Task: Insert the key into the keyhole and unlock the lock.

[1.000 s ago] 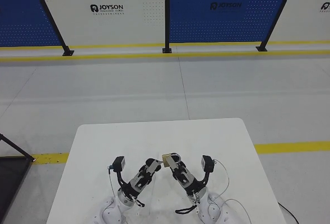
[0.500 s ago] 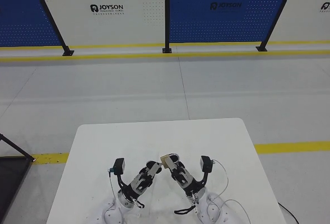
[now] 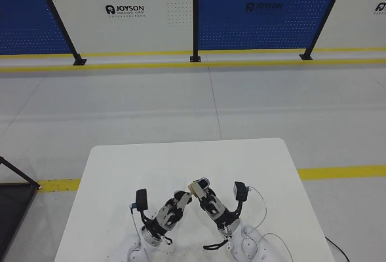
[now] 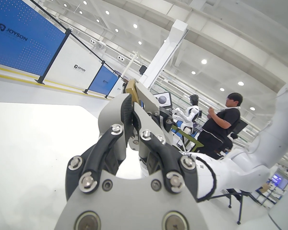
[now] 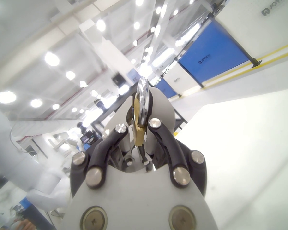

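Clamping a chrome-shackled brass padlock at lower centre, the right gripper is facing the pinched-together left gripper over a white table.

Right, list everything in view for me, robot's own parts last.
padlock: one, brass body with silver shackle, clamped in the right gripper above the table.
table: one, white, under both arms.
barrier panels: several, blue and white, across the far floor.
floor lines: yellow, along the barriers and behind the table.
rack: one, black, on the floor at the table's left side.
left gripper: one, grey with black pads, shut, tip close to the padlock.
right gripper: one, grey and black, shut on the padlock.
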You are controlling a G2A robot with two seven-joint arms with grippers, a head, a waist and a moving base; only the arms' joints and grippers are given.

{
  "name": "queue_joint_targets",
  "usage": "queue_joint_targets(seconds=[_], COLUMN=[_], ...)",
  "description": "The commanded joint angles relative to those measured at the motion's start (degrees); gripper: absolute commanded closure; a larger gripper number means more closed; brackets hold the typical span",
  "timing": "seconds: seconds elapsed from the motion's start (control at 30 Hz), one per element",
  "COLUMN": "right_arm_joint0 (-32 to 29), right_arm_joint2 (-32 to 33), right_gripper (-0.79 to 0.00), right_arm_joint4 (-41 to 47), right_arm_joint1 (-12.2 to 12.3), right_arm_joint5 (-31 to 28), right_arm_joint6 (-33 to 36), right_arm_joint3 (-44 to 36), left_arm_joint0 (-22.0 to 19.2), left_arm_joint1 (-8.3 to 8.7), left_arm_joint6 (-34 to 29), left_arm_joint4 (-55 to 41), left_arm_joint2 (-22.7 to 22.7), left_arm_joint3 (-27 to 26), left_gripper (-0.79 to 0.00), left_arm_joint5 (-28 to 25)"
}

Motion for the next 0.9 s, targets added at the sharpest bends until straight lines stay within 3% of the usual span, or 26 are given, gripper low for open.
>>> queue_joint_targets(seconds=[0.0, 0.47, 0.87], right_arm_joint0=[0.0, -0.2, -0.4], right_arm_joint2=[0.0, 0.2, 0.4], right_gripper=[0.0, 0.0, 0.0], right_arm_joint4=[0.0, 0.4, 0.7], right_arm_joint1=[0.0, -0.1, -0.1], right_arm_joint5=[0.0, 0.0, 0.2], right_arm_joint6=[0.0, -0.2, 0.1], right_arm_joint3=[0.0, -0.1, -0.3], left_arm_joint0=[0.0, -0.3, -1.1], left_arm_joint1=[-0.12, -0.92, -1.43], left_arm_joint6=[1.6, 15.1, 25.2], left_arm_joint4=[1.7, 16.0, 27.2], left_arm_joint2=[0.0, 1.9, 3.8], left_arm_joint3=[0.0, 1.1, 3.5], left_gripper=[0.0, 0.0, 0.0], left_arm_joint5=[1.3, 12.7, 27.5])
